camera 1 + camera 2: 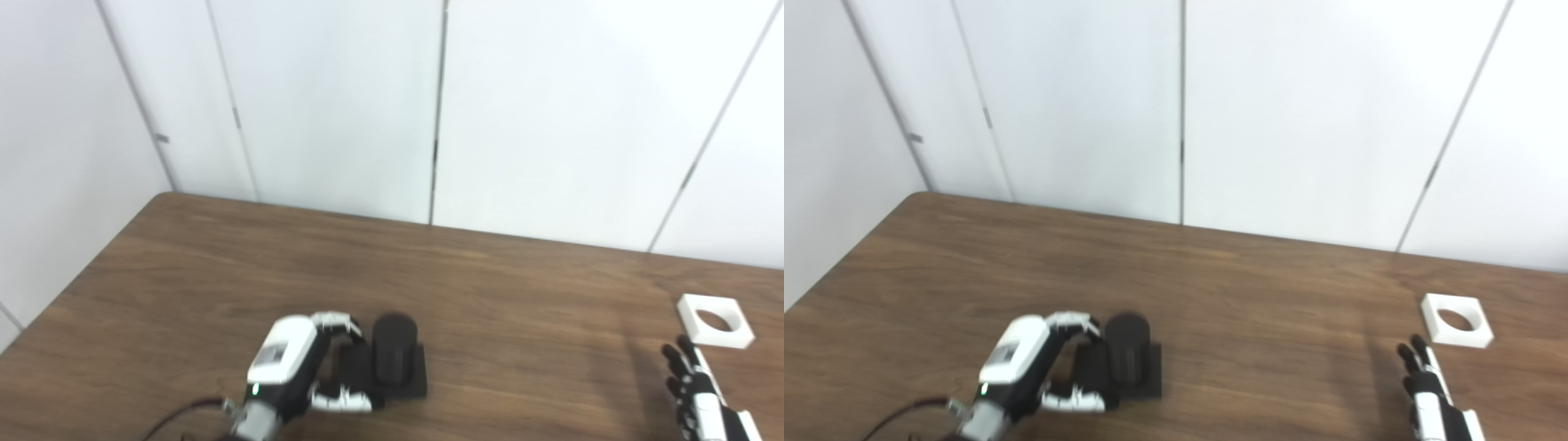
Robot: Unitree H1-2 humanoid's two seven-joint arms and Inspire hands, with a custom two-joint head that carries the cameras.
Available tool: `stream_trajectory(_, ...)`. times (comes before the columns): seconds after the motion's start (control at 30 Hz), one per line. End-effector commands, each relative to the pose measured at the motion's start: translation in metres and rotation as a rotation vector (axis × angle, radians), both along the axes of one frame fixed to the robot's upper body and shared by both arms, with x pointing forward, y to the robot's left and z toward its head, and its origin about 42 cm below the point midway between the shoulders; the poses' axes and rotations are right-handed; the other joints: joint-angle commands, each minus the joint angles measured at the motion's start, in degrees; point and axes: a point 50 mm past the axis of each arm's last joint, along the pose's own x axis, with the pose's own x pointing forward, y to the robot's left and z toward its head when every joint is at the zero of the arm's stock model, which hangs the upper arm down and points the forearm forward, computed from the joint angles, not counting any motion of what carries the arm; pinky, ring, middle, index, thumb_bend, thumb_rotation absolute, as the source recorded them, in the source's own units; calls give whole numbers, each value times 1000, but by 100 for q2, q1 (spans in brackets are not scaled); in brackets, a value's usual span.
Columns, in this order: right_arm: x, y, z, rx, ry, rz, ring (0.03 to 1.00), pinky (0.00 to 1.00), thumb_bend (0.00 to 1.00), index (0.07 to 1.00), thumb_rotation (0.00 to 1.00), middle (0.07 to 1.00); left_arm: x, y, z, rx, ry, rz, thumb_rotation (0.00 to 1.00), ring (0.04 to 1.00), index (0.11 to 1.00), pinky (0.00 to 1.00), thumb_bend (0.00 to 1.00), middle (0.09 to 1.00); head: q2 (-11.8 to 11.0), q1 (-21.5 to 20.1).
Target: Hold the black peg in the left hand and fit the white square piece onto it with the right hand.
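— Still at the grasping step: left hand (pixel 293 366) cupped around the base of the black peg (pixel 394 355), fingers apart, not yet clamped. Next, needs closing and lifting.

— And the peg? Standing upright on the table (pixel 490 288), long axis vertical. Right hand (pixel 1428 392) straight-fingered, holding nothing, just short of the white square piece (pixel 1456 320), lying flat, hole up.

Left hand (pixel 294 364): low at the left, fingers (pixel 335 323) curled forward and thumb (pixel 343 401) extended below them, apart, nothing visibly clasped between them. Right hand (pixel 1427 383): low at the right edge, fingers straight, together, pointing away from the robot, holding nothing.
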Motion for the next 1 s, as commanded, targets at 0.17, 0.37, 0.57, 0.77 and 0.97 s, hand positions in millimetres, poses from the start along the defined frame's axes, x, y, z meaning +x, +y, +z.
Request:
stream_trajectory(0.17, -38, 10, -7, 1, 75, -27, 1000, 1000, 502, 990, 1000, 950, -32, -20, -2, -44, -29, -114, 46, 837, 489, 709, 509, 783, 231, -361)
stream_trajectory(0.37, -39, 14, -6, -10, 85, -32, 997, 1000, 522, 985, 1000, 937, -51, -30, -22, -33, 16, -185, 47, 842, 489, 697, 511, 790, 384, -661)
stream_trajectory(0.57, -38, 18, -3, -11, 77, -34, 997, 1000, 546, 971, 1000, 928, -59, -37, -31, -19, 57, -242, 46, 848, 489, 699, 512, 795, 507, -923)
stream_trajectory(0.77, -37, 21, 0, -23, 77, -36, 981, 1000, 561, 950, 1000, 921, -63, -45, -34, -14, 78, -290, 45, 849, 488, 769, 514, 801, 571, -1019)
stream_trajectory(0.97, -36, 23, 2, -23, 64, -39, 969, 1000, 538, 941, 1000, 909, -63, -50, -35, -5, 86, -296, 45, 850, 488, 794, 515, 800, 567, -1182)
